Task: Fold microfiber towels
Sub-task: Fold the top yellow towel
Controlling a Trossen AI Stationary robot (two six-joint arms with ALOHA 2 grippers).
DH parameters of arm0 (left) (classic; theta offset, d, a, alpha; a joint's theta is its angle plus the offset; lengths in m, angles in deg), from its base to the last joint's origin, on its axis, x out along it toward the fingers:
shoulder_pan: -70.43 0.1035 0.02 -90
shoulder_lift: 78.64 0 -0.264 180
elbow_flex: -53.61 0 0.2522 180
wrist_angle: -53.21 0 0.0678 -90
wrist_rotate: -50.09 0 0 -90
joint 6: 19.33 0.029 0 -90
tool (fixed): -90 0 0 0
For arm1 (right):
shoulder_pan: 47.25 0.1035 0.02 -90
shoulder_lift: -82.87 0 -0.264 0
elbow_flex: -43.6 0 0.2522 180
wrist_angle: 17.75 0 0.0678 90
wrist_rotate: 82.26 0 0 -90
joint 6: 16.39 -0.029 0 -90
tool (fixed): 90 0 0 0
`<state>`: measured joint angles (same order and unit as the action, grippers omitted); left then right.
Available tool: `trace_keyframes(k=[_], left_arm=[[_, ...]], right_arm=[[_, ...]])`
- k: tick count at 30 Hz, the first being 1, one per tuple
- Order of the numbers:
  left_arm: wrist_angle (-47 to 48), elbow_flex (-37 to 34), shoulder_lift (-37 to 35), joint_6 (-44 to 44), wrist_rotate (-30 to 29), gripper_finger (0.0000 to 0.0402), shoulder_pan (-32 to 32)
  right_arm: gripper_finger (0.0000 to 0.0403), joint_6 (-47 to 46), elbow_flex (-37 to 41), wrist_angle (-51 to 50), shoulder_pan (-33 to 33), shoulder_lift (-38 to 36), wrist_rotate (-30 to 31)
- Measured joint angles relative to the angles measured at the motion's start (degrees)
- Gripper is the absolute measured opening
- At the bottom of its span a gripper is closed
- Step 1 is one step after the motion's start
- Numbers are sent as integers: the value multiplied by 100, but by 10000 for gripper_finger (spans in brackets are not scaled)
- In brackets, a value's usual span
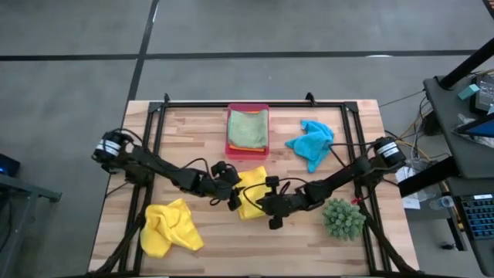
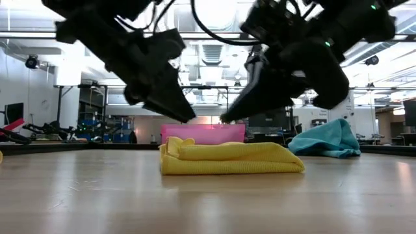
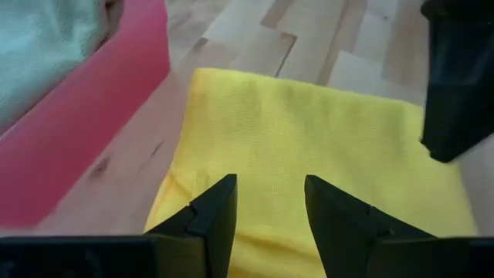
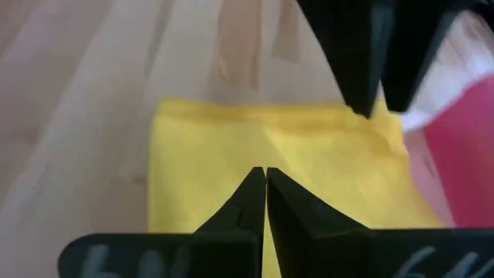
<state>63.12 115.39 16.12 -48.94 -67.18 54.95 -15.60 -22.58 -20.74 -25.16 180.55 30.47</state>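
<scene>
A folded yellow towel (image 1: pixel 252 185) lies flat on the table's middle (image 2: pixel 231 158). My left gripper (image 1: pixel 233 199) hovers open just above the towel's left part (image 3: pixel 270 193), apart from it in the low view (image 2: pixel 185 116). My right gripper (image 1: pixel 261 203) is shut (image 4: pixel 265 176) and hovers above the towel's right part (image 2: pixel 227 117), also apart from it. A second yellow towel (image 1: pixel 170 227) lies crumpled at the near left. A turquoise towel (image 1: pixel 311 142) lies bunched at the far right. A light green towel (image 1: pixel 248 126) lies folded in the pink tray on an orange one (image 1: pixel 245 145).
The pink tray (image 1: pixel 230 147) stands at the far middle, just behind the folded towel. A spiky green plant (image 1: pixel 343 218) stands at the near right, close to my right arm. A black frame (image 1: pixel 255 103) runs along the table's edges.
</scene>
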Motion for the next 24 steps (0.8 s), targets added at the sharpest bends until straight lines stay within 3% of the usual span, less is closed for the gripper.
trace_keyframes(k=[7,16,24], left_arm=[[86,352,655,581,-514,138,153],[186,451,1089,594,-778,135,236],[293,456,971,601,-818,63,235]], right_arm=[[9,-61,522,844,2,-100,139],[8,-77,771,1034,0,-223,150],[9,-68,795,1070,-9,-196,145]])
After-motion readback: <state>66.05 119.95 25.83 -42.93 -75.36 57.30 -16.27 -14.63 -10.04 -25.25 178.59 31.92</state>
